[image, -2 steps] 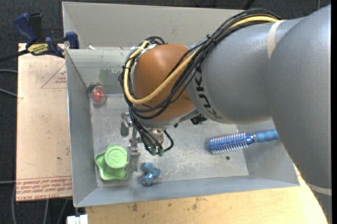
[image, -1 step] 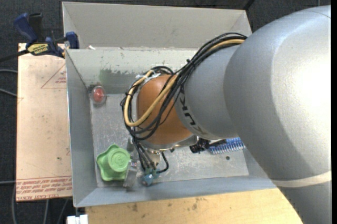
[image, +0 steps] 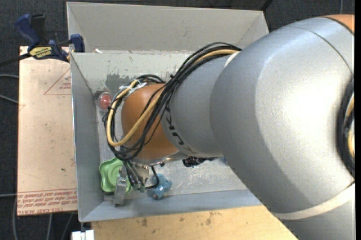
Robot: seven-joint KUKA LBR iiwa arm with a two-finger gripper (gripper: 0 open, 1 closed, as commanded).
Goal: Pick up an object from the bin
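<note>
My gripper (image: 125, 187) reaches down into the bin's near left corner, below the orange wrist cover. A bright green, lobed plastic thing (image: 109, 173) lies right against its left side, partly hidden by it. A small light blue thing (image: 160, 188) sits just to the gripper's right on the bin floor. I cannot see any thing held by the gripper.
A small pink-red round thing (image: 105, 100) lies by the left wall, further back. A small black thing (image: 192, 161) peeks out under the arm. The big grey arm and its cabled orange cover hide the bin's middle and right. The near and left walls are close to the gripper.
</note>
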